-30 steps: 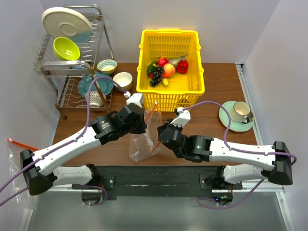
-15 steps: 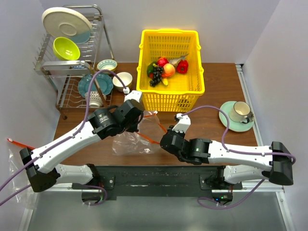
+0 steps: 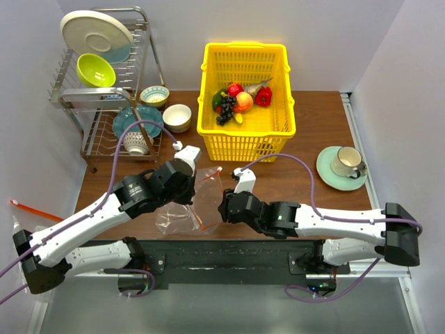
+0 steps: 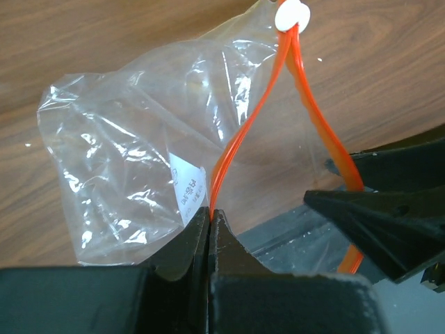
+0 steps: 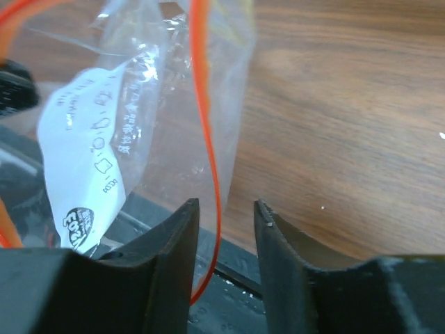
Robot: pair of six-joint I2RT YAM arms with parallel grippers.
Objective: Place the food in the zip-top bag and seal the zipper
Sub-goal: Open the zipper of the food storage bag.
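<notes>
The zip-top bag [image 3: 179, 217] is crinkly clear plastic and lies at the table's near edge. My left gripper [image 4: 210, 211] is shut on one side of the zipper [image 4: 233, 149]. This orange strip runs up to a white end piece [image 4: 290, 14]. The bag's mouth gapes between its two strips. My right gripper [image 5: 226, 204] stands open. The other zipper strip [image 5: 206, 132] hangs loose between its fingers without touching them. From above, the left gripper [image 3: 186, 200] and right gripper [image 3: 222, 207] flank the bag. The food [image 3: 238, 101] lies in the yellow basket [image 3: 245, 139].
A dish rack [image 3: 104, 90] with plates and bowls stands at the back left. A cup on a green saucer [image 3: 343, 167] sits at the right. The black base plate [image 3: 229, 252] runs along the near edge. Another flat bag with an orange strip [image 3: 29, 209] lies off the table's left side.
My right gripper has opened and let go of the zipper strip. Both grippers and the bag have moved down towards the near edge and slightly left.
</notes>
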